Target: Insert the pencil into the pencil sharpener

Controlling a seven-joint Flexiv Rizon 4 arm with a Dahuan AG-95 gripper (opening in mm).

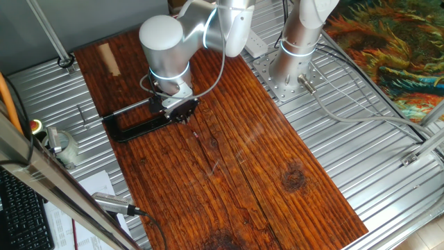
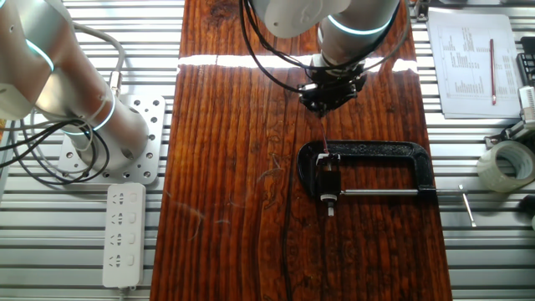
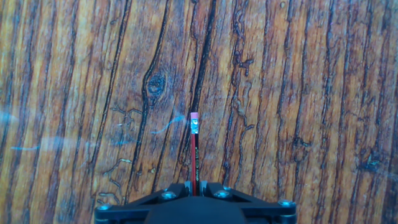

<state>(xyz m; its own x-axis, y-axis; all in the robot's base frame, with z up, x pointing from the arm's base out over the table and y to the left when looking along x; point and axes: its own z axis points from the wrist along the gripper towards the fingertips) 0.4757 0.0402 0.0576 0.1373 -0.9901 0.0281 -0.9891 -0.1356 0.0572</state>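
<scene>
I have the end effector (image 3: 196, 190) clamped on the pencil (image 3: 194, 149), which sticks out ahead over the worktop (image 3: 298, 93), eraser end leading. It is thin, red and black, pink-tipped. The C-clamp (image 2: 393, 159) pins the pencil sharpener (image 2: 328, 180), I judge to steady it.

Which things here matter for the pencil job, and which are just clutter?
Job:
pencil, held in the gripper
pencil sharpener, held in the black clamp

Lying about:
second pencil
power strip
tape roll
printed sheet
</scene>
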